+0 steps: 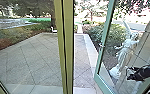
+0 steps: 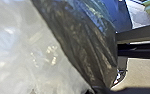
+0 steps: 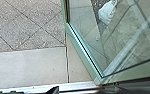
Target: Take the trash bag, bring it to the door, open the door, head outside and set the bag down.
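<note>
right pincer (image 1: 129,73) forward (nearly level)

Glossy plastic bag (image 2: 83,42), rough paving (image 3: 38,27)

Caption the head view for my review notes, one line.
Green-framed glass door standing open onto a paved yard, a white statue showing in its pane.

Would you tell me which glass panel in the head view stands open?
The right-hand door, with the white statue seen through its glass. A gap separates it from the yellowish post, whereas the left panel meets that post.
</note>
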Controlling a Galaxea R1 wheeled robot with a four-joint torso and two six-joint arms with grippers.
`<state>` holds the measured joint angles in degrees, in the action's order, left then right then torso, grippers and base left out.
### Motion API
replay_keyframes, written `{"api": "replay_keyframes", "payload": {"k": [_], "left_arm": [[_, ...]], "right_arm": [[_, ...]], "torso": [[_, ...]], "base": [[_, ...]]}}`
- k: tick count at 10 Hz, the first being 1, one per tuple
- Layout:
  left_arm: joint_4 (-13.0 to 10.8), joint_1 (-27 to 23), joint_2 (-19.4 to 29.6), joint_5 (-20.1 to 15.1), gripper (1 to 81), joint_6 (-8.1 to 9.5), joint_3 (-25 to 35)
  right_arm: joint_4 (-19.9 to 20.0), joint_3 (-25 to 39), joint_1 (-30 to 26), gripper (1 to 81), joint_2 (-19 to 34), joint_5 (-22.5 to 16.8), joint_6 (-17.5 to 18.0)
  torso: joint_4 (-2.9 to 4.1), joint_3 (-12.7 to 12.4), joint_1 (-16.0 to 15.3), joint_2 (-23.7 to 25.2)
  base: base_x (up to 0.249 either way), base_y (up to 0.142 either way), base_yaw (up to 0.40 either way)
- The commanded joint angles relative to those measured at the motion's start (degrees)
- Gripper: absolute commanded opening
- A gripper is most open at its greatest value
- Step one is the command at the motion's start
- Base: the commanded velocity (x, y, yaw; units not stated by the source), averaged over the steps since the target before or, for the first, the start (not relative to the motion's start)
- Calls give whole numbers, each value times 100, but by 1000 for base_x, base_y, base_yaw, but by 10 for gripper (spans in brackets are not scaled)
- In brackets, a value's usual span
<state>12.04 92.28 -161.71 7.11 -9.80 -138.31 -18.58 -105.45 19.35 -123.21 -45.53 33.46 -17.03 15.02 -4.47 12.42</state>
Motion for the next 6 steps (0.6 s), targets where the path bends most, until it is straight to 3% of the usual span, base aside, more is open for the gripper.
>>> {"api": "replay_keyframes", "payload": {"k": [1,4,6], "left_arm": [[-44,-74,33,-359,10,-31,85],[-44,-136,-20,-377,10,-39,76],[-53,-136,-29,-377,10,-39,68]], "right_arm": [[180,763,1110,811,1032,701,-24],[153,1089,2366,811,1103,1372,-24],[249,1054,2710,811,901,1363,20]], "torso": [[0,0,0,0],[0,-2,0,0],[0,-4,2,2]], "base": [[0,0,0],[0,0,0],[0,0,0]]}}
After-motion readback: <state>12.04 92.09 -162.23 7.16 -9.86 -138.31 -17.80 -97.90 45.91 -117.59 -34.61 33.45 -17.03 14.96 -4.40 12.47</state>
